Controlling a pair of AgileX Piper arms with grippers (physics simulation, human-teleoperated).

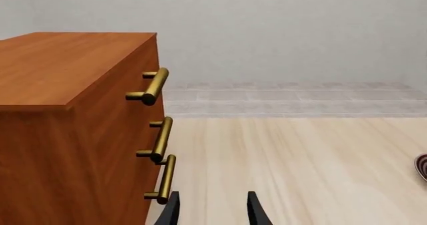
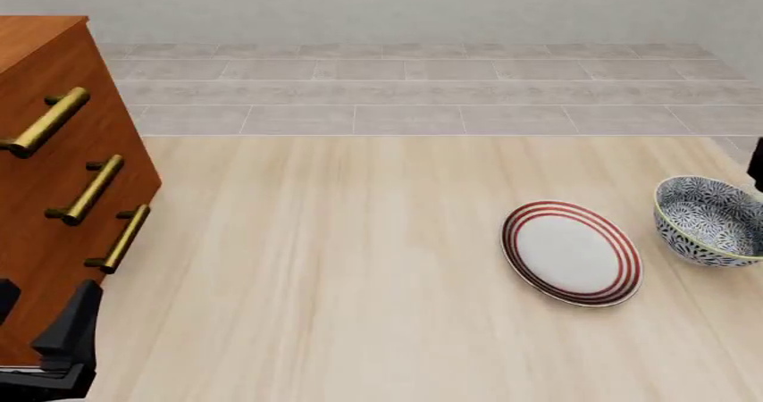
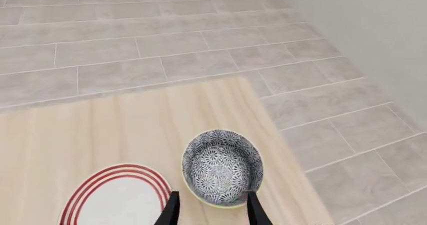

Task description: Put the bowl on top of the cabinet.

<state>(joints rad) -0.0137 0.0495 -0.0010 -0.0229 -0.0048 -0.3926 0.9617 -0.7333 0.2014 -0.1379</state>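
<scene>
Right gripper (image 3: 209,210) spread wide and carrying nothing, hung above and a little short of the bowl (image 3: 222,167), fingertips framing the nearer rim; judged as lining up for a pinch on that rim, not yet in contact. Bowl resting on the table (image 2: 357,268) just ahead of the fingers, close to the table's far right edge, with the plate (image 2: 571,252) just beside it on the left arm's side, apart from it by a narrow gap

Left gripper (image 1: 212,210) likewise parted and empty, parked low beside the cabinet (image 1: 60,115), near its lowest handle (image 1: 163,180), well apart from the bowl; probably kept there out of the way, since the reach falls to the other arm

Deep, round, ceramic-looking, glazed, dense dark-blue-and-white floral pattern inside and out, pale rim: thin hard lip, likely slippery under the pads. Flat white disc with red rings next door, shallow and smooth. Reddish-brown wood grain, boxy, flat level top, three brass bar pulls on the front. Pale planked tabletop, grey tiled floor beyond
</scene>
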